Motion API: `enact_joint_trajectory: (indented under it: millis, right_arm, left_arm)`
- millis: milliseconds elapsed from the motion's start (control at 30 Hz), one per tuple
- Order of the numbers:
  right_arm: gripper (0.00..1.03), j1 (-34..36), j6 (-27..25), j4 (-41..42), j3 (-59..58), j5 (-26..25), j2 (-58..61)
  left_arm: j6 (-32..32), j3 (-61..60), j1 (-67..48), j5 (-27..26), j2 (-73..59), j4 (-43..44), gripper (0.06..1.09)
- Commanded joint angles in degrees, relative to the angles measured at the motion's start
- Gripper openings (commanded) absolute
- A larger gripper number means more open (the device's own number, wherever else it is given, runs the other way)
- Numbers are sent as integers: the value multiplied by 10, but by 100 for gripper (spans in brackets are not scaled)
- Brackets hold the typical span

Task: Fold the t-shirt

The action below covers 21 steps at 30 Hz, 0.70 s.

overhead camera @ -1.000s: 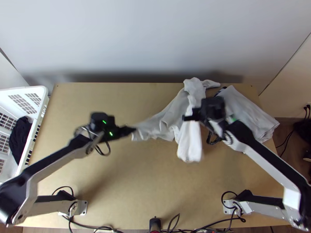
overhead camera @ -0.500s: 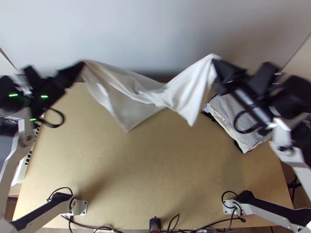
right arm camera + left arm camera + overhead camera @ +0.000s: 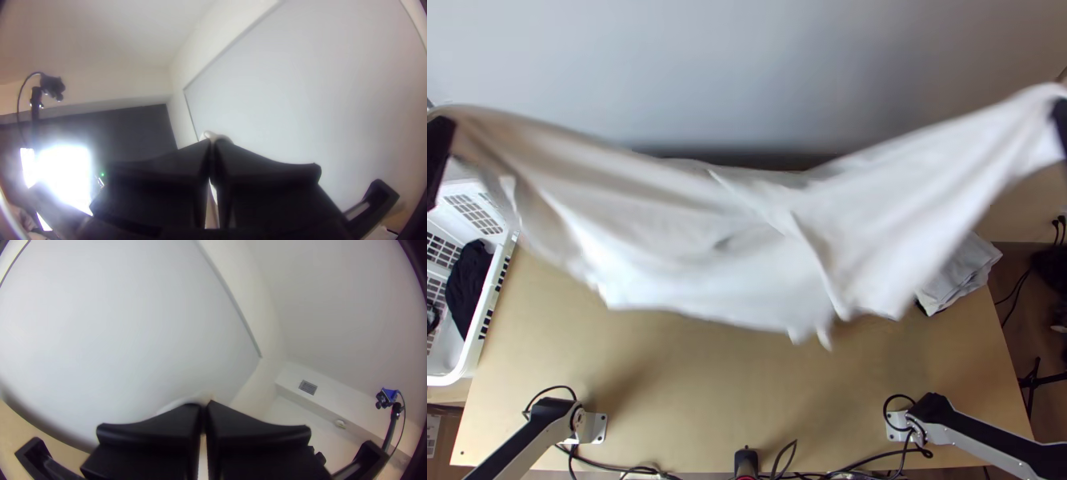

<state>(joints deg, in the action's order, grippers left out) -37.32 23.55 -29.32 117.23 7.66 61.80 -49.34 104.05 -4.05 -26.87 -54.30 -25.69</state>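
Observation:
My left gripper [image 3: 438,152] is at the far left edge of the top view, and my right gripper [image 3: 1061,120] at the far right edge. Between them the white t-shirt [image 3: 691,232] hangs stretched wide above the table, sagging in the middle with its lower edge loose. In the left wrist view my left gripper [image 3: 203,411] is shut on a bit of white cloth [image 3: 189,399]. My right gripper [image 3: 213,149] is likewise shut on the shirt, whose pinched edge [image 3: 217,135] shows at the fingertips.
A white laundry basket [image 3: 451,376] with dark cloth [image 3: 469,280] inside stands at the table's left. Folded light cloth [image 3: 961,272] lies at the right side, partly behind the hanging shirt. Bare wood [image 3: 731,384] shows on the near half of the table [image 3: 667,432].
The grippers have moved far apart and outward to the picture's sides. The shirt, bunched on the table a second ago, has been lifted and spread out between them.

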Motion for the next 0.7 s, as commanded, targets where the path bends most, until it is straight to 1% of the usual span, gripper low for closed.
enact_joint_trajectory:
  millis: [0,33,100,167,267,300,367,467,533,600,667]
  right_arm:
    - [3,12,-2,-12,-4,20,19]
    - [3,35,-5,1,-31,20,28]
    - [3,112,-4,39,-92,24,51]
    - [3,144,-7,74,-154,27,73]
    - [3,192,8,110,-212,27,94]
    - [3,199,23,117,-220,26,93]
    - [3,198,57,118,-220,27,76]
    - [3,179,64,118,-210,31,27]
    - [3,144,65,113,-193,39,-10]
    - [3,118,65,92,-168,53,-42]
    - [3,81,66,61,-139,57,-69]
  left_arm:
    - [-1,-32,26,-4,14,-34,9]
    - [-1,-62,37,-5,10,-26,9]
    - [14,-131,42,-4,-3,-1,9]
    - [33,-193,43,-4,-19,19,9]
    - [46,-254,48,-4,-40,39,9]
    - [46,-264,49,-5,-42,41,9]
    - [46,-271,48,-5,-40,42,9]
    - [44,-256,41,-6,-21,31,9]
    - [43,-229,28,-15,-7,13,9]
    - [36,-199,12,-32,10,-1,9]
    - [25,-163,6,-35,24,-15,9]
